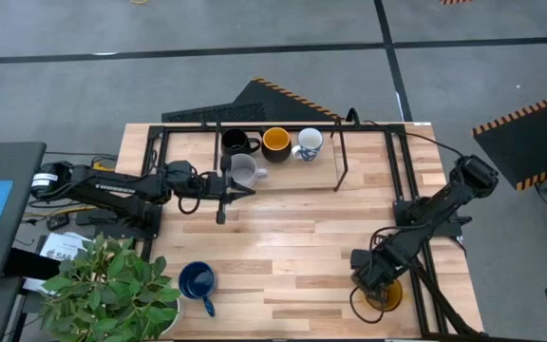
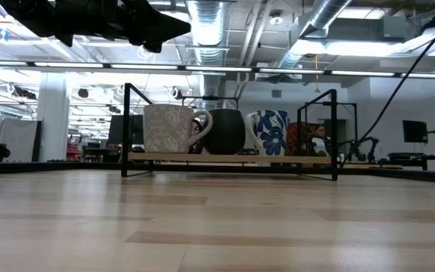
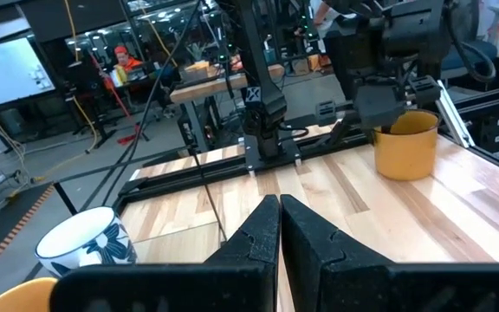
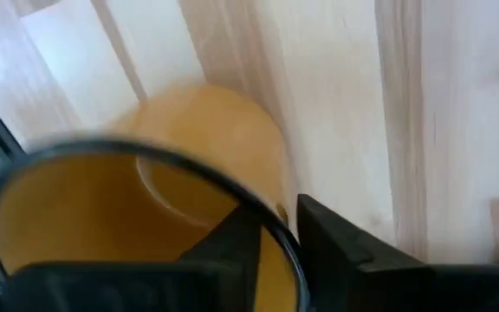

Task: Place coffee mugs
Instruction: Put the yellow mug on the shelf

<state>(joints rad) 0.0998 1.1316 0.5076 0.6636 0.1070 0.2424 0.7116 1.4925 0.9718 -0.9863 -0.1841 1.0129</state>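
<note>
Four mugs stand on the wooden shelf of the black rack (image 1: 340, 176) at the table's far side: black (image 1: 235, 142), yellow-orange (image 1: 275, 142), white with blue flowers (image 1: 309, 142) and, just nearer, grey (image 1: 243, 171). The dark blue mug (image 1: 198, 280) stands on the table by the near left edge. The second yellow-orange mug (image 1: 387, 294) is at the near right corner, under my right gripper (image 1: 368, 274), which is closing on it. My left gripper (image 1: 240, 190) hovers shut and empty just near of the grey mug, raised above the table. My right gripper (image 4: 271, 221) is closing on the yellow-orange mug at its rim (image 4: 271, 238), one finger (image 4: 228, 238) inside the mug and one (image 4: 327, 238) outside its wall. It comes from above, pointing down. In the left wrist view the mug (image 3: 405, 147) stands upright, its base seemingly on the table.
A potted plant (image 1: 112, 285) overhangs the near left corner beside the dark blue mug. Black frame posts (image 1: 402, 190) run along the table's right side close to the right arm. Bare wood lies across the table's middle between the rack and the near edge.
</note>
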